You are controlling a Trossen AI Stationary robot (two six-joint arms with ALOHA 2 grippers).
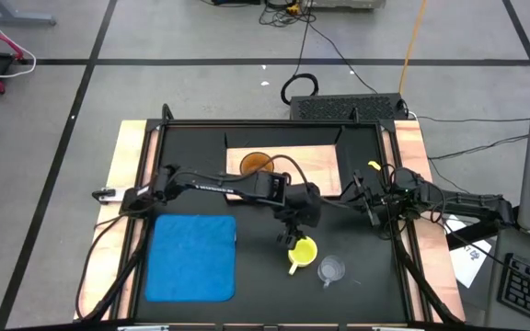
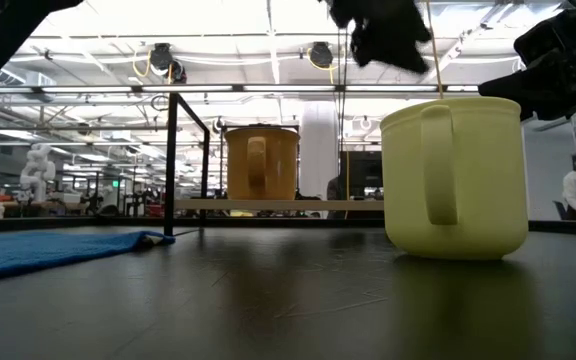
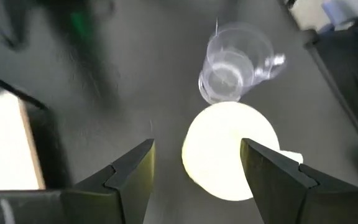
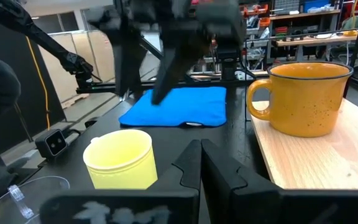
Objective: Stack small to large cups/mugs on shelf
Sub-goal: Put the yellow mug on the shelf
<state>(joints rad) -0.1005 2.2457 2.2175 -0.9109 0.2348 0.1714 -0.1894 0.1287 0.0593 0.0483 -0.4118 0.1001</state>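
The yellow mug [image 1: 303, 250] stands upright on the black tabletop, its handle [image 1: 293, 268] pointing to the near edge. My left gripper [image 3: 196, 149] hangs open just above it, fingers pointing down on either side of its rim, touching nothing. The clear glass cup [image 1: 331, 269] stands just right of the mug and also shows in the left wrist view [image 3: 235, 62]. The orange-brown mug [image 1: 256, 164] stands upright on the wooden shelf board [image 1: 316, 165] at the far centre. My right gripper [image 4: 201, 163] is shut and empty, right of the shelf [image 1: 368, 204].
A blue mat [image 1: 191, 257] lies flat at the near left of the table. The table's black metal frame [image 1: 247, 123] runs along the far edge and sides. Bare black tabletop lies between the mat and the yellow mug.
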